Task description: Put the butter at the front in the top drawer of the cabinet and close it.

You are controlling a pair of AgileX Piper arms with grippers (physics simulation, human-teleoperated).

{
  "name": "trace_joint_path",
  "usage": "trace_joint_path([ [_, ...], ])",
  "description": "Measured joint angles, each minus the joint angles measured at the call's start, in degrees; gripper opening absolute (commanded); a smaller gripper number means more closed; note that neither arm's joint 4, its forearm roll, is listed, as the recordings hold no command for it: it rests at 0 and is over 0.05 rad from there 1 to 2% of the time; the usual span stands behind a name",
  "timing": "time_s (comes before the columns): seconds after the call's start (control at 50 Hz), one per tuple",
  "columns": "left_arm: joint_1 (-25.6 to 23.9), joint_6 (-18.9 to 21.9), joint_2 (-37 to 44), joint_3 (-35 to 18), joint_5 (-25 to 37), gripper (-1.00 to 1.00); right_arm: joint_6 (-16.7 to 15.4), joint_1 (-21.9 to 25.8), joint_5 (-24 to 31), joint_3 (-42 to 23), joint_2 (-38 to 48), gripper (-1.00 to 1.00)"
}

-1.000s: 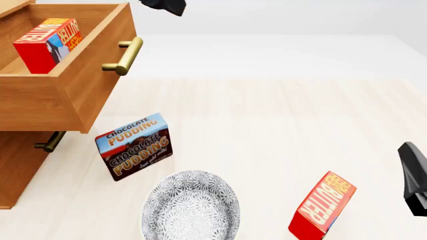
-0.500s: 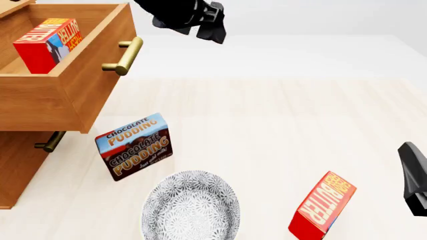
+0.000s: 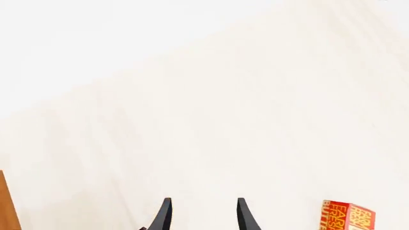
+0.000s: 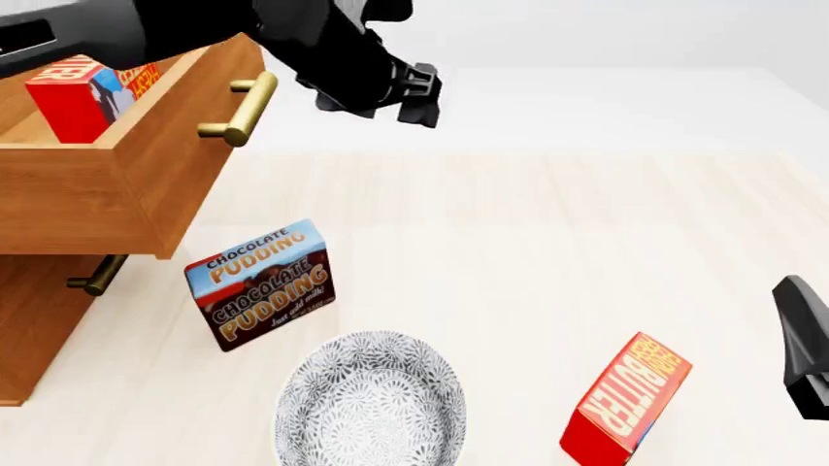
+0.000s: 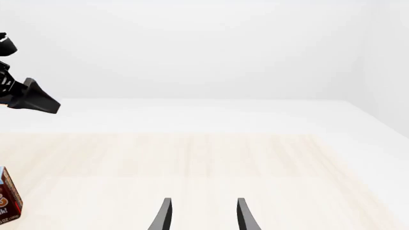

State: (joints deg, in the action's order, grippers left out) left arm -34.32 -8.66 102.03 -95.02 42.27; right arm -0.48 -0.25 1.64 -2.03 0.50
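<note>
Sitting inside the pulled-out top drawer (image 4: 123, 155) of the light brown wooden cabinet (image 4: 39, 320) with brass bar handles, the small red butter box with its orange lettered face (image 4: 81, 97) is already where the task wants it, partly hidden now by the left arm; what seems left is pushing the drawer shut. Half a second ago the left gripper (image 4: 417, 97) was higher and only its end showed beyond the drawer's handle; it has since come down and more of the arm crosses above the open drawer. Its black fingers (image 3: 164, 215) stand apart with nothing between them in the left wrist view. The right gripper (image 5: 201, 215) also has its fingers spread and empty, and has not moved from the table's right edge. On the pale wooden table (image 4: 545, 243), the brown-and-blue chocolate pudding box (image 4: 259, 284), the patterned grey bowl (image 4: 369, 406) and the second red butter box (image 4: 628, 398) lie unchanged.
</note>
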Motion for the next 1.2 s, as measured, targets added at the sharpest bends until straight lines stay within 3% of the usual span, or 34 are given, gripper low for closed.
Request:
trace_joint_path([
  [1.2,9.6,-2.1,-1.0,10.0,-5.7,1.00,0.0,0.0,0.0,0.0,0.0,1.00],
])
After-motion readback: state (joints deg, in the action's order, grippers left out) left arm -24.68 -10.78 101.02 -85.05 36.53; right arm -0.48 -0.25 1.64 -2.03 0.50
